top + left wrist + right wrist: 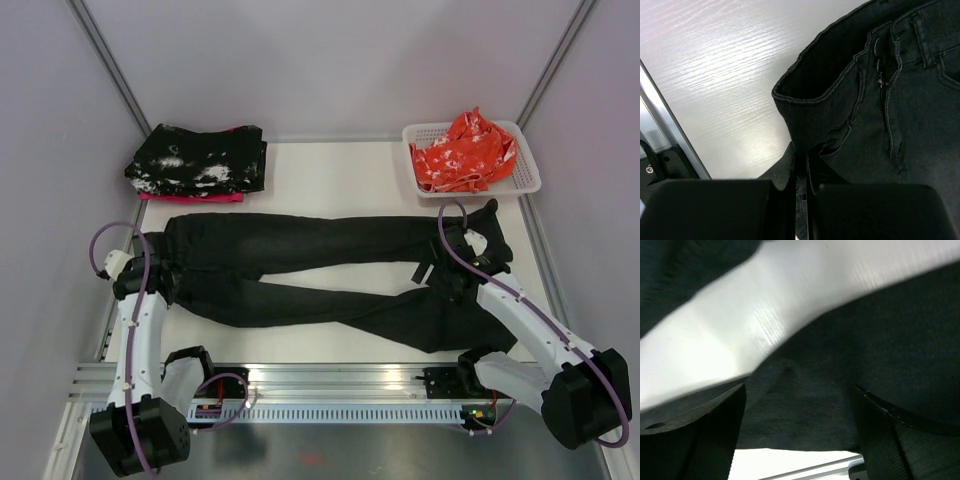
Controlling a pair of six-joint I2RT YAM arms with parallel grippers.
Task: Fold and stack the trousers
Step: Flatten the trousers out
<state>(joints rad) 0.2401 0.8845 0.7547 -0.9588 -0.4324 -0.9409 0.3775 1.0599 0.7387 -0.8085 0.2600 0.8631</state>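
Note:
The black trousers (pixel 300 240) lie spread across the table, with the waist at the left and both legs running right. My left gripper (pixel 163 282) is at the waist end. In the left wrist view it (pixel 802 175) is shut on the waistband edge of the trousers (pixel 920 100), beside the zip fly. My right gripper (pixel 447 276) is over the lower leg near its right end. In the right wrist view it (pixel 797 390) is open, its fingers (pixel 715 435) wide apart above the trouser cloth (pixel 810 410) with nothing between them.
A folded stack of black cloth speckled with white (pixel 200 165) over pink cloth sits at the back left. A white basket (pixel 527 178) holding orange-red printed cloth (pixel 465 150) stands at the back right. A metal rail (pixel 340 385) runs along the near edge. Grey walls close both sides.

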